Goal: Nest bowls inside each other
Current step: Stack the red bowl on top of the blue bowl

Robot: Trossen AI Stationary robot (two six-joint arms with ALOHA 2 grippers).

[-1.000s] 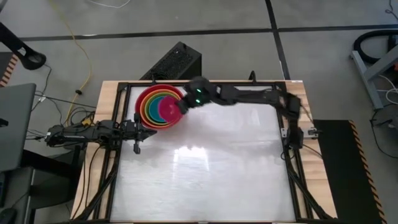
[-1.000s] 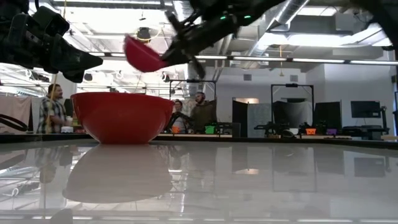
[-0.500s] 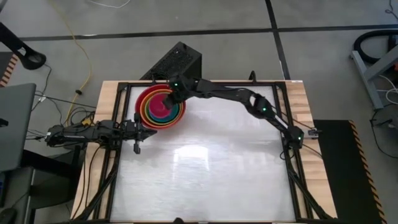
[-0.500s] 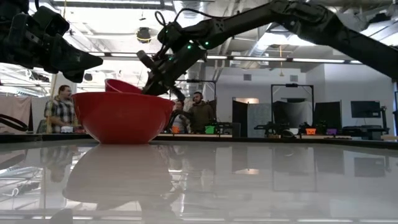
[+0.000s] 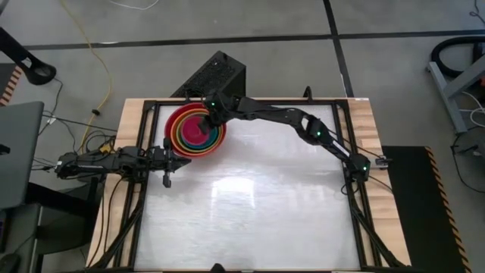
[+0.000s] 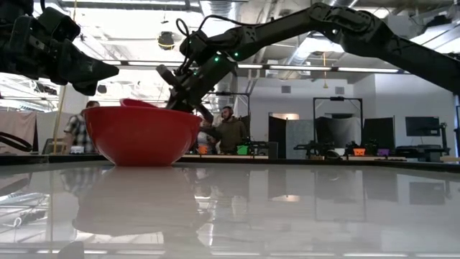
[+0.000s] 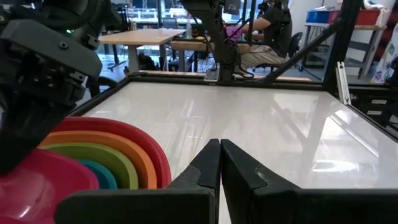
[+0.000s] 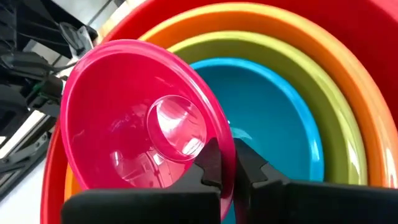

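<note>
Red (image 5: pixel 171 121), orange (image 8: pixel 298 34), lime green (image 8: pixel 311 87) and teal (image 8: pixel 273 118) bowls sit nested at the table's far left; the red one stands on the tabletop (image 6: pixel 140 133). Over the stack, a magenta pink bowl (image 8: pixel 130 118) hangs tilted inside the teal one, its rim (image 6: pixel 136 103) showing above the red rim. My right gripper (image 5: pixel 206 121) is shut on it. My left gripper (image 7: pixel 220 144) stays shut and level at the table's left edge (image 5: pixel 184 160), beside the stack, touching nothing. My right gripper pinches the pink bowl's rim (image 8: pixel 225 134), one finger (image 8: pixel 211 163) inside the bowl and one (image 8: pixel 249 165) outside. It comes slanting down from the table's right. The bowl is tilted inside the teal bowl; whether its underside touches the teal bowl, I cannot tell.
A black box (image 5: pixel 216 76) lies on the floor beyond the table's far edge. The white tabletop (image 5: pixel 250 205) spreads out to the right of and nearer than the stack. In the low view, people (image 6: pixel 230 133) sit in the room behind the table.
My right gripper has carried the pink bowl toward the table's left edge and down, from above the stack's right side into the nested bowls, tipping further downward. It has stayed shut. In the last half second the bowl sank only a little lower.
</note>
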